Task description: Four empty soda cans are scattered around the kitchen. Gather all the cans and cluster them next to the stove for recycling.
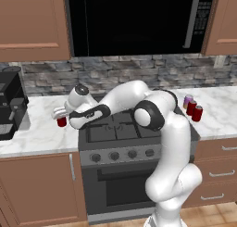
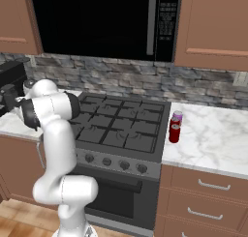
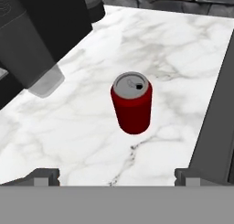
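Note:
A red soda can (image 3: 131, 106) stands upright on the white marble counter just left of the stove (image 1: 115, 131); it also shows under the hand (image 1: 61, 122). My gripper (image 3: 116, 177) hovers above it, open, its fingertips (image 3: 43, 176) wide apart and empty. In the left base view the gripper (image 1: 60, 113) sits right over that can. On the counter right of the stove stand a purple-pink can (image 1: 188, 101) and two red cans (image 1: 191, 107) (image 1: 197, 113), close together. From the right base view the purple-pink can (image 2: 178, 116) and a red can (image 2: 175, 133) stand beside the stove (image 2: 116, 125).
A black coffee machine (image 1: 11, 108) stands on the counter close to the left of the can, its dark body (image 3: 36, 31) near the hand. A black microwave (image 1: 139, 20) hangs above the stove. The stone backsplash (image 1: 115, 73) runs behind.

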